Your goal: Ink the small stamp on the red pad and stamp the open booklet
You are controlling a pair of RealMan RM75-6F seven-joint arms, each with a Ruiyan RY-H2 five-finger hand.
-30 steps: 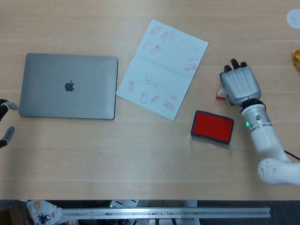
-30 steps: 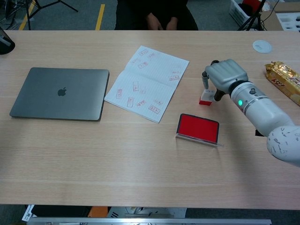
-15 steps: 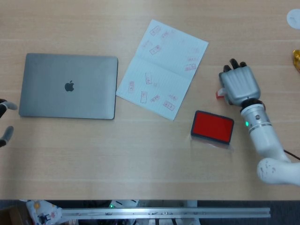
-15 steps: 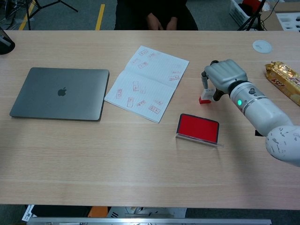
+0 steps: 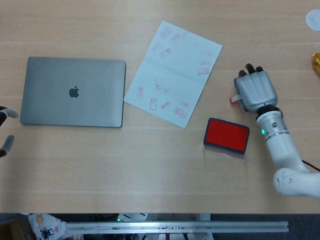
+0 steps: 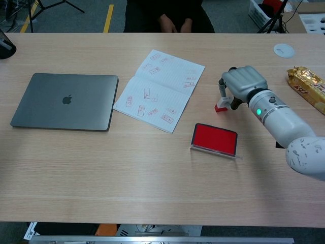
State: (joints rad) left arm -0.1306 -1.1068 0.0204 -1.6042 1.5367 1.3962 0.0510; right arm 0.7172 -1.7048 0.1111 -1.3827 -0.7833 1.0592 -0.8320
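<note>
The small stamp (image 6: 221,104), white with a red base, is gripped under my right hand (image 6: 242,85) and tilts slightly just above the table; in the head view only the stamp's red edge (image 5: 232,99) shows left of my right hand (image 5: 255,89). The red ink pad (image 5: 226,135) lies open in front of that hand, also seen as the red ink pad (image 6: 214,139) in the chest view. The open booklet (image 5: 173,72) with several red marks lies left of the hand, the same booklet (image 6: 159,89). My left hand (image 5: 5,131) shows at the far left edge, fingers apart, holding nothing.
A closed grey laptop (image 5: 73,91) lies left of the booklet. A gold snack packet (image 6: 307,89) and a white disc (image 6: 284,50) sit at the far right. A person sits beyond the table's far edge (image 6: 172,18).
The right hand has tipped the stamp slightly, shifting it a little to the left. The left hand has barely moved.
</note>
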